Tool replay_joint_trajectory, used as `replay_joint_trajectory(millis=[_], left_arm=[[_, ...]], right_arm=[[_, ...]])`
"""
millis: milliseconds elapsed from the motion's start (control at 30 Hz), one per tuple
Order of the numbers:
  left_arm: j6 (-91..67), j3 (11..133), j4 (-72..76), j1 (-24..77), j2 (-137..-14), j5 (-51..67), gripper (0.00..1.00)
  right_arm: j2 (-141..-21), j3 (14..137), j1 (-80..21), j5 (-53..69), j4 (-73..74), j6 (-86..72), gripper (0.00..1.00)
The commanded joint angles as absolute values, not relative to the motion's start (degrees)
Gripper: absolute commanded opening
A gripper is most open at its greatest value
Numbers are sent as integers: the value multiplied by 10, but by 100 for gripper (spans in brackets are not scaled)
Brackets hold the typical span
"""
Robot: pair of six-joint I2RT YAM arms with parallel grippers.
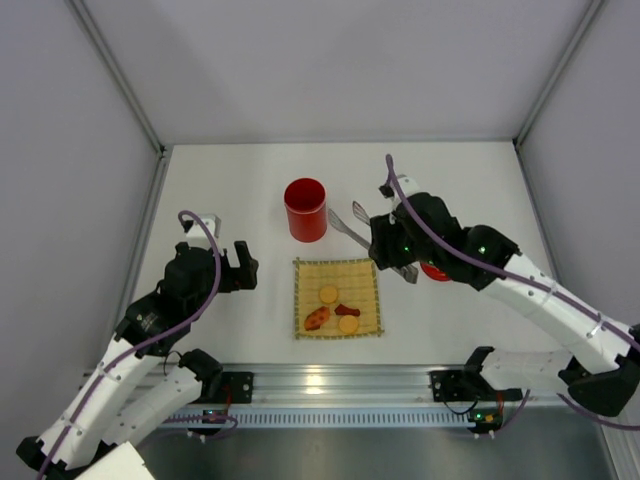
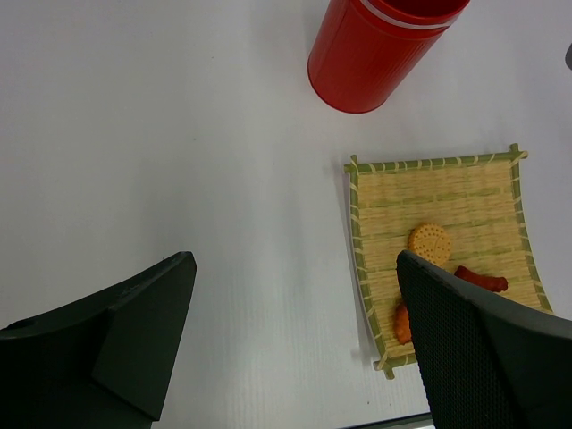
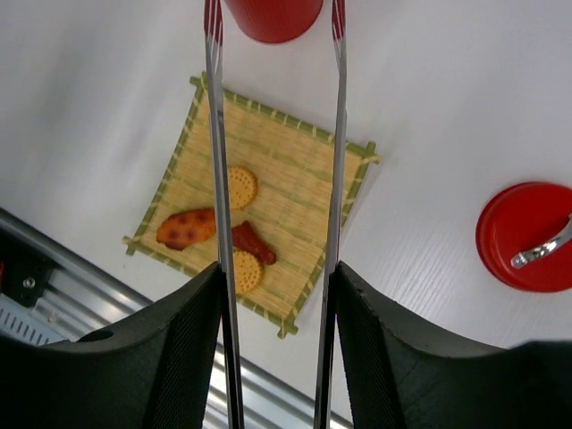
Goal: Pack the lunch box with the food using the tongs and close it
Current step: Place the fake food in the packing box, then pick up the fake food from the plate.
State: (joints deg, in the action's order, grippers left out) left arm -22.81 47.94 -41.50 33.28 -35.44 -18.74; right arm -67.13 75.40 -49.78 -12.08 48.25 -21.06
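The red lunch box [image 1: 305, 209] stands upright and uncovered behind the bamboo mat [image 1: 356, 274]. Its red lid [image 1: 436, 271] with a silver handle lies on the table to the right, partly under my right arm. On the mat lies the food: two yellow rounds [image 3: 239, 186] [image 3: 246, 271], an orange slice [image 3: 186, 228] and a dark red piece [image 3: 252, 243]. My right gripper [image 3: 277, 304] is shut on the silver tongs [image 3: 214, 134], whose arms stay apart and point toward the lunch box [image 3: 273, 16]. My left gripper [image 2: 295, 340] hangs open over bare table, left of the mat [image 2: 447, 197].
An aluminium rail [image 1: 330, 382] runs along the near table edge. Grey walls enclose the table on the left, back and right. The lid [image 3: 527, 237] sits right of the mat in the right wrist view.
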Motion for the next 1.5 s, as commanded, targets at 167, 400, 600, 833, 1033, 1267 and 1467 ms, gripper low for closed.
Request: replay_joint_trajectory(millis=[167, 400, 600, 833, 1033, 1267, 1467], left_arm=[[-232, 475, -392, 335, -348, -188, 99], [-232, 475, -392, 335, -348, -189, 99], [-232, 475, -392, 335, -349, -189, 99], [-232, 475, -393, 335, -349, -189, 99], [-232, 475, -393, 336, -349, -189, 99], [-232, 475, -393, 337, -349, -190, 99], [-232, 476, -393, 338, -348, -192, 99]], right_arm=[[-607, 634, -557, -113, 454, -261, 50], [-637, 593, -638, -163, 440, -306, 50], [-677, 581, -677, -178, 420, -330, 50], [-727, 584, -703, -204, 402, -360, 50], [-751, 591, -714, -214, 396, -368, 49], [-755, 591, -717, -218, 403, -373, 48], [-757, 583, -722, -214, 401, -377, 46]])
